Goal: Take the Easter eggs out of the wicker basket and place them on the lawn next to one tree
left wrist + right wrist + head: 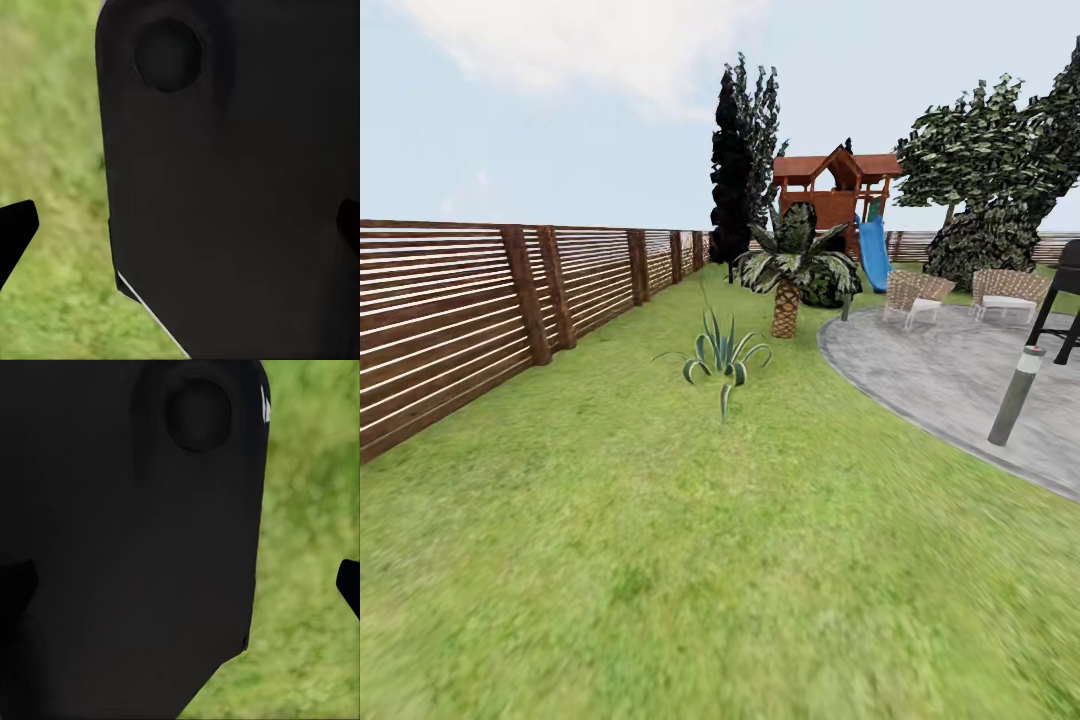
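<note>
The robot was standing still on the lawn (660, 560), and the head view looked down a long strip of grass between the brown slatted fence (470, 310) on the robot's left and the grey patio (960, 380) on its right. No eggs and no wicker basket appeared on the grass ahead, so where they lay could not be told; the step in hand looked like finding them. A spiky plant (722, 355) stood in the middle of the strip, a short palm (792, 270) beyond it, and a dark cypress (738, 160) and a wooden playset (835, 190) further back; a leafy tree (1000, 170) leaned over two wicker chairs (960, 292) past the patio. Both wrist views were mostly blocked by a dark body part (225, 195), with grass (307, 585) at the edge. Each showed dark fingertips (15, 232) at opposite margins, so both sets of jaws appeared spread wide, with nothing visibly held. Doing this well would probably mean turning slowly to sweep the lawn, steering clear of the plant and the bollard (1015, 392), and noting a pale-trunked tree as the drop spot.
</note>
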`<state>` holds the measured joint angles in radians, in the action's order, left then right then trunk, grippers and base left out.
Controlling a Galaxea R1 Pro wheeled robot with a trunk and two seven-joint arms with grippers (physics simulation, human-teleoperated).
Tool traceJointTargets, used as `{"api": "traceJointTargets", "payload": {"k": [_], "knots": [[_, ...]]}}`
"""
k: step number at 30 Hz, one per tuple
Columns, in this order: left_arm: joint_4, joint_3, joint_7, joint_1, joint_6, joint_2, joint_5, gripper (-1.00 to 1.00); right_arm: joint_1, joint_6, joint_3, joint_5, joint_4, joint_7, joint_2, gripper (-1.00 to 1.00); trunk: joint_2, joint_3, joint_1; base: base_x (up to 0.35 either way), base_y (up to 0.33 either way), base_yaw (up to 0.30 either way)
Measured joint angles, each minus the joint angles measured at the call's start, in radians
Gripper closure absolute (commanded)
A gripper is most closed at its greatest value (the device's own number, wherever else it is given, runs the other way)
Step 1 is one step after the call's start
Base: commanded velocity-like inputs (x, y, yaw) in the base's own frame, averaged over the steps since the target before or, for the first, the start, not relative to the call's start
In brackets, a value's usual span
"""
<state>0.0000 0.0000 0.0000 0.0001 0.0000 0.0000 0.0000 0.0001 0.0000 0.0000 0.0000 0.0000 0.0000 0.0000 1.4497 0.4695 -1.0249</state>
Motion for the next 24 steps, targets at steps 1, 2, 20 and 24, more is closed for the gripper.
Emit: {"api": "traceJointTargets", "payload": {"k": [1, 2, 20, 24], "knots": [[-0.003, -0.002, 0.005, 0.006, 0.005, 0.006, -0.005, -1.0, -0.005, 0.003, 0.003, 0.005, 0.005, 0.004, -0.006, -1.0, 0.0, 0.0, 0.0, 0.0, 0.0, 0.0], [-0.003, -0.003, 0.008, 0.011, 0.01, 0.011, -0.01, -1.0, -0.011, 0.003, 0.004, 0.01, 0.01, 0.004, -0.006, -1.0, 0.0, 0.0, 0.0, 0.0, 0.0, 0.0], [-0.056, -0.006, -0.003, 0.041, -0.019, -0.006, -0.008, -1.0, -0.055, 0.011, 0.056, 0.082, 0.0, 0.017, -0.037, -1.0, 0.0, 0.0, 0.0, 0.0, 0.0, 0.0], [-0.137, -0.007, -0.002, 0.04, 0.025, -0.06, -0.006, -1.0, -0.055, 0.095, 0.056, 0.077, -0.094, 0.169, -0.116, -1.0, 0.0, 0.0, 0.0, 0.16, -0.085, 0.0]]}}
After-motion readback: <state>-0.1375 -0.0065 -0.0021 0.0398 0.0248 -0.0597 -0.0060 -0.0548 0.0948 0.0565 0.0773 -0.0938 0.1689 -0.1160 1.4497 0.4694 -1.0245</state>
